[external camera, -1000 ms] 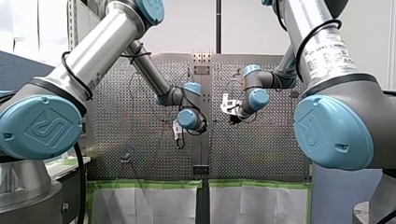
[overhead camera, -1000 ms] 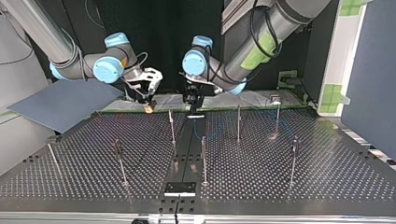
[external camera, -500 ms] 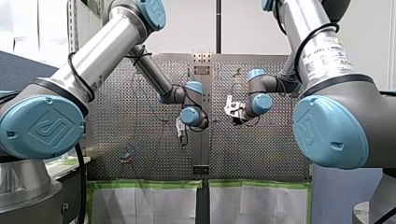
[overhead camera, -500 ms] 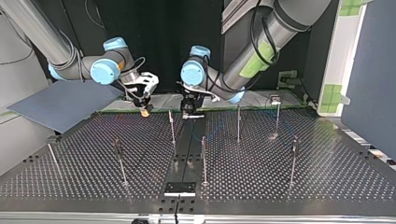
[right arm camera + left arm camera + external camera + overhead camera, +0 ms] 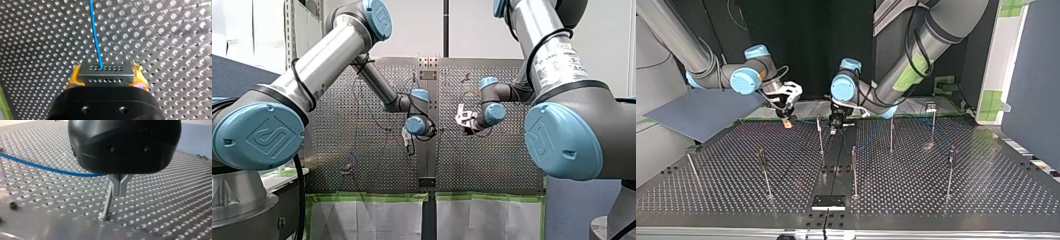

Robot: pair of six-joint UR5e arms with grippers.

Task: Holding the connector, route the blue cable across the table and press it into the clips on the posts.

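In the right wrist view my right gripper (image 5: 105,80) is shut on a grey connector (image 5: 105,74), clamped between yellow pads (image 5: 73,78). The blue cable (image 5: 95,35) runs straight ahead from the connector over the perforated table. In the top view this gripper (image 5: 787,120) hangs low at the far edge, left of centre. My left gripper (image 5: 119,193) has its metal fingers shut, tips just above the table beside a thin post (image 5: 108,203). The blue cable (image 5: 47,168) passes behind these fingers. In the top view my left gripper (image 5: 835,130) sits next to the middle far post (image 5: 820,134).
Several thin posts stand across the perforated table (image 5: 936,205), among them one at centre (image 5: 854,170), one at the right (image 5: 950,172) and one at the left (image 5: 764,172). A dark plate (image 5: 828,202) lies at the near edge. A grey board (image 5: 706,112) leans at the far left.
My left gripper has come down towards the table beside the middle far post. My right gripper has shifted slightly to the top view's left and lower, still holding the connector.
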